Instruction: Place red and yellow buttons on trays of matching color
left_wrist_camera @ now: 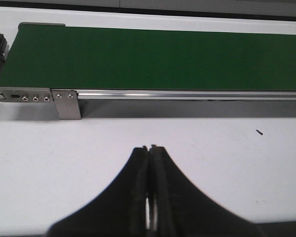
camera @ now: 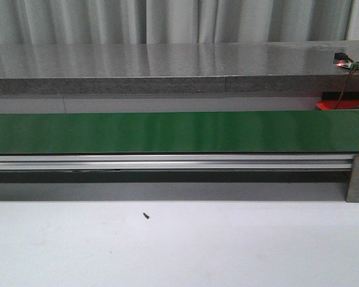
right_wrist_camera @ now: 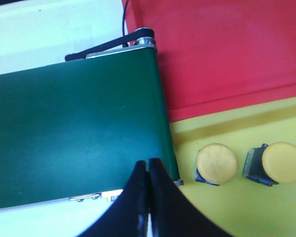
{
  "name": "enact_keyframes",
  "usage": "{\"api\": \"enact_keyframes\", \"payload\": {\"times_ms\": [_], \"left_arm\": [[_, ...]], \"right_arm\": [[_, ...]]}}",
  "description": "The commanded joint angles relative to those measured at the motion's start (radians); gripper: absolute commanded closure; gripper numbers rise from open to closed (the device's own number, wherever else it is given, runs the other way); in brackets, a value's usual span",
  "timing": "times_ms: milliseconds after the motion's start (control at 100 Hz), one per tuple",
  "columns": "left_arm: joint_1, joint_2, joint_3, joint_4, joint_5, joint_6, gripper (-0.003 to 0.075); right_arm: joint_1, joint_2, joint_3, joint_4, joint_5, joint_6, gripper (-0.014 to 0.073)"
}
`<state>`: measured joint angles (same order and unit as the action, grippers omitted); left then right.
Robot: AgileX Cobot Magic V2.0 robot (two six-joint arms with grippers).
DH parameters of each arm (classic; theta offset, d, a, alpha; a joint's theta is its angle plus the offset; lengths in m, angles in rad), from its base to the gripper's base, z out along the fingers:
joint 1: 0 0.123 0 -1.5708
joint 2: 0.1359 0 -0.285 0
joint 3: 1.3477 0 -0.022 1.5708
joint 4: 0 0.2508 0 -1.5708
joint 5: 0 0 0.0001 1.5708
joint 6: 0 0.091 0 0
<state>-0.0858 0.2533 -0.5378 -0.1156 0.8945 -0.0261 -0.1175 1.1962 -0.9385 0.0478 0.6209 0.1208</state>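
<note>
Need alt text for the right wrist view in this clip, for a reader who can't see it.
Two yellow buttons sit side by side on a yellow tray, which lies next to an empty red tray. The end of a bare green conveyor belt borders both trays. The right gripper hangs shut over the belt's end, holding nothing.
</note>
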Motion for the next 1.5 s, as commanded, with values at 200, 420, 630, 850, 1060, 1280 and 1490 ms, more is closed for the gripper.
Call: {"api": "enact_keyframes", "payload": {"times_ms": [200,420,630,850,1060,1280,1490], "left_arm": [[-0.007,0.010,-0.026,0.020,-0.116,0.001,0.0740],[-0.007,0.010,-0.026,0.020,-0.116,0.001,0.0740],[-0.007,0.010,-0.026,0.020,-0.116,0.001,0.0740],[-0.007,0.010,-0.026,0.020,-0.117,0.001,0.0740],[-0.007,0.010,-0.026,0.014,-0.102,0.001,0.0740],[-0.007,0.057,-0.038,0.061,-0.106,-0.102,0.0740],[-0.007,0.192,-0.100,0.190,-0.116,-0.222,0.0740]], "right_arm": [[0.040,-0.282,0.154,-0.012,-0.156,-0.026,0.0662],[0.085,-0.447,0.271,-0.013,-0.169,-0.068,0.0662],[0.092,-0.613,0.387,-0.013,-0.167,-0.087,0.0662],[0.092,-0.750,0.451,-0.013,-0.135,-0.094,0.0662],[0.092,-0.799,0.468,-0.012,-0.134,-0.094,0.0662],[0.092,-0.800,0.468,-0.012,-0.146,-0.094,0.0662],[0.092,-0.800,0.469,-0.012,-0.146,-0.094,0.0662]]}}
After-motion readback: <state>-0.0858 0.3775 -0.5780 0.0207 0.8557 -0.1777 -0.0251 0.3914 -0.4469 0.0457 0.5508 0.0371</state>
